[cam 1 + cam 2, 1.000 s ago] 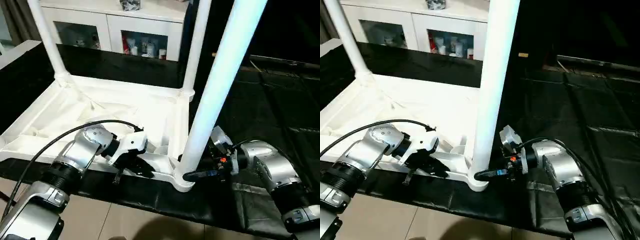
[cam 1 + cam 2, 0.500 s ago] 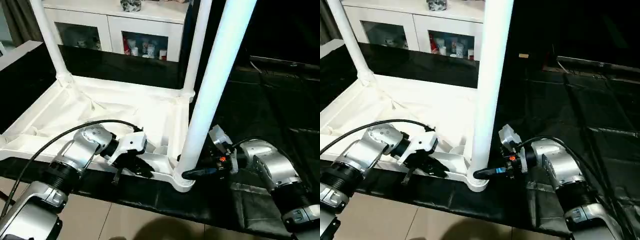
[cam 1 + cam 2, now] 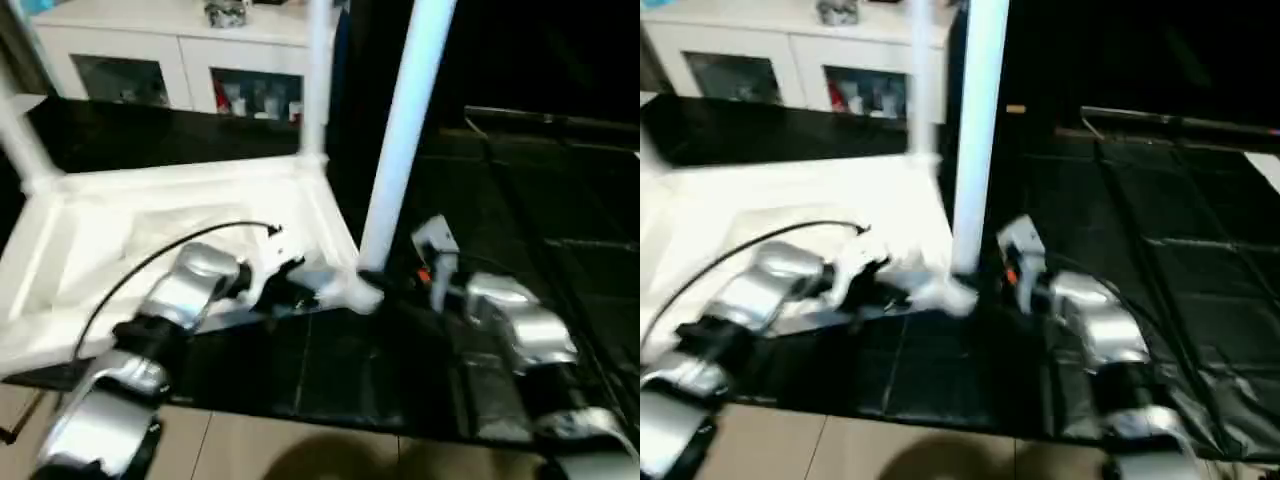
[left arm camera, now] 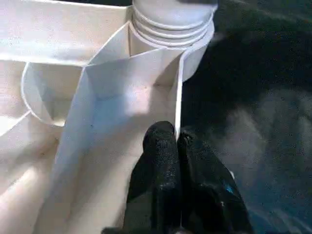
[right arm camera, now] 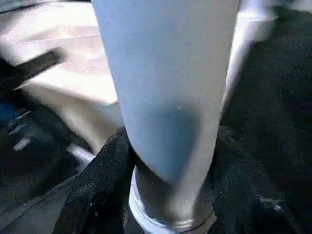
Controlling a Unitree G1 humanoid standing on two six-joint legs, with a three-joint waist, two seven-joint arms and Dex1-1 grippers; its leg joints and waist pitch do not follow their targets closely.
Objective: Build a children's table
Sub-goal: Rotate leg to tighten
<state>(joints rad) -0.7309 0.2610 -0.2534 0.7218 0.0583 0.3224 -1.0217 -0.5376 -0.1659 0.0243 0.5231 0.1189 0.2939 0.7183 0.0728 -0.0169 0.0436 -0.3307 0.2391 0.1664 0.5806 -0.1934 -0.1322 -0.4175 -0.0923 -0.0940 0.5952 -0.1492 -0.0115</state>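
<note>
The big white table top lies upside down on the black-covered desk, ribbed underside up, which makes sense: the corner sockets face the ceiling so the legs can be dropped in from above. Behind it stands a white glass-door cabinet, out of the way.

Three legs rise from the top. The nearest leg stands at the near corner on the robot's right side; two others, one at the far corner and one at the far left corner, are already upright in their sockets.

The right gripper wraps the nearest leg low down, just above the ringed base, its jaws spread around the tube and pressing on both sides. That low hold looks chosen to shift the whole table by the leg, which already stands in its socket.

The left gripper sits just beside that same corner, its jaws pressed together with the thin rim wall of the top caught between them. I take it as a second handhold: gripping the light plastic top to move and turn it together with the other arm.
</note>
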